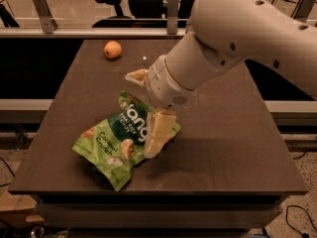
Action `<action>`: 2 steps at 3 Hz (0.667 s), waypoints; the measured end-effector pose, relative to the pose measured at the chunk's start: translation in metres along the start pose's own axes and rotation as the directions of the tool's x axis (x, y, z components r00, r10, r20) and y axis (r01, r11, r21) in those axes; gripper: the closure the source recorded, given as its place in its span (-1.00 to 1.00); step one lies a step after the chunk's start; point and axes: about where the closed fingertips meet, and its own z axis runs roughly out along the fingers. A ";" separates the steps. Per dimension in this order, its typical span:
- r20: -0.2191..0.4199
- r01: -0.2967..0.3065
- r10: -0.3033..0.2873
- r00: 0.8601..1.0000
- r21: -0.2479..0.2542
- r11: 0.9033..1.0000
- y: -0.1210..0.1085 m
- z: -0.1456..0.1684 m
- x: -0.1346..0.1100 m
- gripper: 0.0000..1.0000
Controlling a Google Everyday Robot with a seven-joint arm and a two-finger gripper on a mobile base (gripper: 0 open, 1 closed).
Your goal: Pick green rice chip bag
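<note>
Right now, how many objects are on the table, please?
2: the green rice chip bag front centre, the open gripper over its right edge, and an orange fruit far left; the arm may hide others.

- The gripper (141, 114) hangs low over the middle of the tabletop (237, 148), jaws spread wide, one at the far end of the green rice chip bag (111, 145) and one at its right edge.
- The bulky white arm (233, 38) blocks the far-right approach.
- An orange fruit (112, 49) sits far left, well apart from the bag.
- Open tabletop lies to the bag's right.
</note>
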 end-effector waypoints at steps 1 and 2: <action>0.030 0.031 -0.030 0.999 -0.038 0.999 0.003 0.019 -0.007 -1.00; 0.066 0.051 -0.046 0.997 -0.067 0.996 0.006 0.038 -0.011 -1.00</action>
